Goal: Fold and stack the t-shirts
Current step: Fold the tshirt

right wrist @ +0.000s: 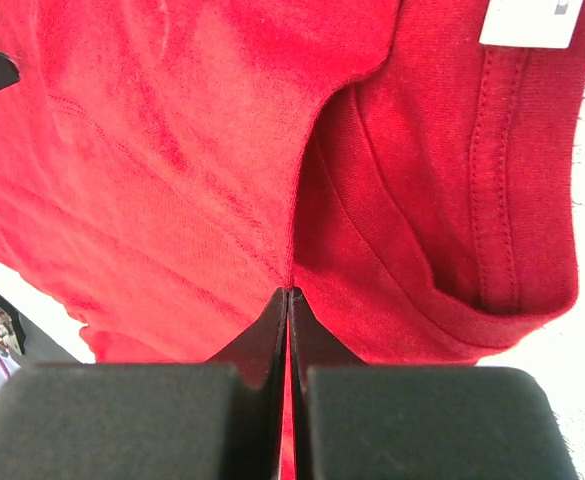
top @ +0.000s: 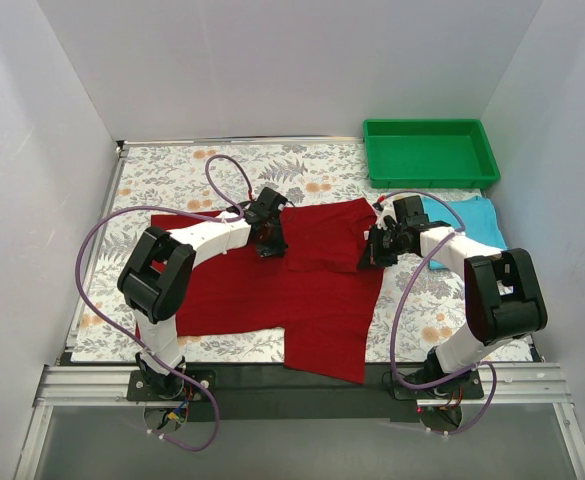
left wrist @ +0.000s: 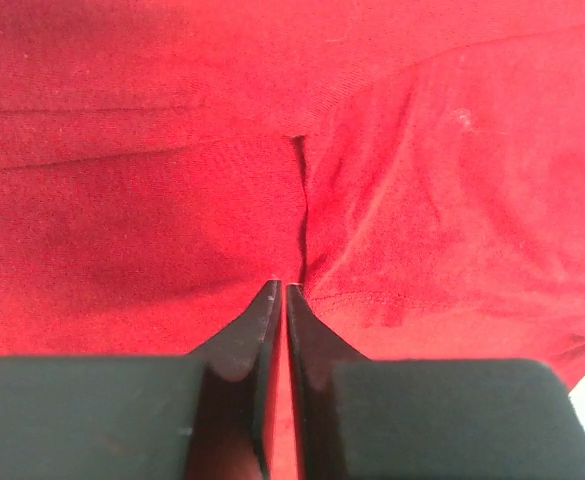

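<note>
Dark red cloth t-shirt [top: 302, 295] flat on the floral tabletop [top: 172, 170], long axis left-right, near edge of the folded-over part clamped by both left gripper [left wrist: 280, 292] and right gripper [right wrist: 290, 292]; folded turquoise t-shirt [top: 480, 215] lies just right.

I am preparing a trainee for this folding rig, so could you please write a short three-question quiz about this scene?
1. True or false: a shirt lies in the green tray.
2. Which shirt do the left gripper and the right gripper pinch? A) the red shirt B) the blue shirt C) neither
3. Fill in: the folded blue shirt lies on the robot's ____ side.
Key: 1 false, the green tray is empty; 2 A; 3 right.
</note>
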Tool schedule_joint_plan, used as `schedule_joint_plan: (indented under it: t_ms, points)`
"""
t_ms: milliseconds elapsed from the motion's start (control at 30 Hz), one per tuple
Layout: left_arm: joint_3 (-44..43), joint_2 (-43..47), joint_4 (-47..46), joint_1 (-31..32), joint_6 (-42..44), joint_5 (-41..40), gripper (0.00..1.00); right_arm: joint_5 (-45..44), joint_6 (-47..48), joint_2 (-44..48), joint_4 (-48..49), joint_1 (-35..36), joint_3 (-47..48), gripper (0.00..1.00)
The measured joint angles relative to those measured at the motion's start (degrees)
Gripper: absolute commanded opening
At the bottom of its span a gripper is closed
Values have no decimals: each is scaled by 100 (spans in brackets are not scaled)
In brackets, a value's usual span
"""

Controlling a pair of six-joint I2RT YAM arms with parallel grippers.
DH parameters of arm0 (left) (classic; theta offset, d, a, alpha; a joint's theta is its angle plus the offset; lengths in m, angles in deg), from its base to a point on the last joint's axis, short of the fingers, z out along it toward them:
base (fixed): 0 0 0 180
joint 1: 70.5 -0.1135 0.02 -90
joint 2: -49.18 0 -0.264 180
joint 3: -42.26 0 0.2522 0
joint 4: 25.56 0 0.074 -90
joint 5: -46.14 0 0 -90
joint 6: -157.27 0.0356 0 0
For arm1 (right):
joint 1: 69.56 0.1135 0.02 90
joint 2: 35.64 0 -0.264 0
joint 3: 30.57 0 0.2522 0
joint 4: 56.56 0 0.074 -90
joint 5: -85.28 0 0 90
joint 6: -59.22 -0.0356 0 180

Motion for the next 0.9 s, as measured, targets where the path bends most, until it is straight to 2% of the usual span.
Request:
schedule_joint_plan:
  t_ms: [67, 100, 267, 833, 900]
  points:
    - [-37, 0, 55, 2, 4, 13, 16, 2, 15, 0, -48, -7, 15, 1]
    - [-42, 0, 68, 2, -4, 35, 22, 2, 24, -2, -72, -9, 15, 1]
    - [-42, 0, 61, 7, -120, 264, 28, 13, 74, -149, -116, -9, 15, 1]
    - [-42, -249, 7, 254, -232, 474, 21, 9, 94, -273, -118, -11, 15, 1]
    - [-42, -249, 11, 254, -245, 459, 16, 7, 103, -273, -118, -11, 15, 1]
